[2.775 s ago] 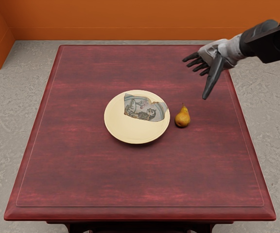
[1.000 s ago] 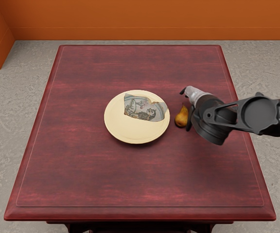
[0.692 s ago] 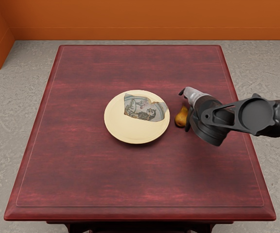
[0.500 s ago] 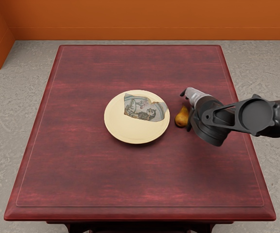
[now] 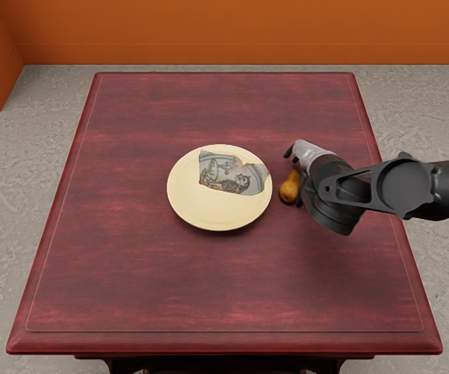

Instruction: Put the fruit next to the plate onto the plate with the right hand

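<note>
Right hand (image 5: 309, 167) is crowding the pear (image 5: 290, 187), which is sitting on the table (image 5: 131, 273) just off the plate (image 5: 201, 212)'s right rim; honestly can't tell if it's gripping, so lift and placing are looking undone.

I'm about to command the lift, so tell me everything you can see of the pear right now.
The pear is small, golden-brown and smooth-skinned, rounded at its base and narrowing upward. It sits at table level just right of the plate, close to the rim but not on it. The right hand hides its upper end and right side, so no stem shows. The hand is against the pear, but whether it grips the pear cannot be told from this view.
</note>
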Motion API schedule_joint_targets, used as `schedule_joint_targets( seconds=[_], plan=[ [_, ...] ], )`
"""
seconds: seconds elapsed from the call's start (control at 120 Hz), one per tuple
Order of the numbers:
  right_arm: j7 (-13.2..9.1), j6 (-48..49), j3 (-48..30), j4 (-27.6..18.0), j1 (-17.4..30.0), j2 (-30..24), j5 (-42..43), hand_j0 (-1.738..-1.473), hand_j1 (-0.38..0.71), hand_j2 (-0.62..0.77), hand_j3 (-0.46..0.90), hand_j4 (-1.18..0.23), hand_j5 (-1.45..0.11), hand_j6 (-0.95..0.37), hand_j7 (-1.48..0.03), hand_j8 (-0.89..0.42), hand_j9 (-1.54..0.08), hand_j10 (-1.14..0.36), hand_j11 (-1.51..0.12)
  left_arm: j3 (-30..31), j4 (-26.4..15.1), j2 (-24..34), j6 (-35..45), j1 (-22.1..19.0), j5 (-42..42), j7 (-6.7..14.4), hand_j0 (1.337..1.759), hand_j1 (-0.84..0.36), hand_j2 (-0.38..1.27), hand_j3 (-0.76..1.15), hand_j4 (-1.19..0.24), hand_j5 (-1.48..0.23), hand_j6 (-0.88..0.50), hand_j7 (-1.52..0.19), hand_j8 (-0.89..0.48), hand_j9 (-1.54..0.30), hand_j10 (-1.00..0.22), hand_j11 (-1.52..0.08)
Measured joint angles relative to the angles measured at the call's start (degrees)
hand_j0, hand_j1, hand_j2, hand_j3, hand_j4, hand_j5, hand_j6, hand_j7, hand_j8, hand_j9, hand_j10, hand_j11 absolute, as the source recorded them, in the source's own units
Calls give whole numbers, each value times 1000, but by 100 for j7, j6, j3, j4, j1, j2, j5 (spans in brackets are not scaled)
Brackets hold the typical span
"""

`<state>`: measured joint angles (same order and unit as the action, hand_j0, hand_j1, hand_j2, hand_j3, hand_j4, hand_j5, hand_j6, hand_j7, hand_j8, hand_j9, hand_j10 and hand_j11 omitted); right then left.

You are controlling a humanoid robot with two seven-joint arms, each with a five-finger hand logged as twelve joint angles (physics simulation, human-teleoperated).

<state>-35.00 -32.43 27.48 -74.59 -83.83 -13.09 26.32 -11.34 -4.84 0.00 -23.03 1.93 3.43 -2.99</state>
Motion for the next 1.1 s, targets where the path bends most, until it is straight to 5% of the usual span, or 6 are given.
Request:
schedule_joint_targets(
  seconds=[0.608,1.1],
  plan=[
    [2,1,-2,-3,-4,27,80,-1657,108,18,0,-415,-550,-339,-546,-416,-551,-415,-551,0,0,0,0,42,0,0,1658,334,3,0,-13,-17,-13,-17,-13,-17,-13,-17],
    [2,14,-9,-9,50,5,229,-1651,98,5,-1,-485,-667,-287,-648,-381,-659,-492,-660,-1,0,0,0,44,-1,0,1658,334,3,0,-13,-17,-13,-17,-13,-17,-13,-17]
  ],
)
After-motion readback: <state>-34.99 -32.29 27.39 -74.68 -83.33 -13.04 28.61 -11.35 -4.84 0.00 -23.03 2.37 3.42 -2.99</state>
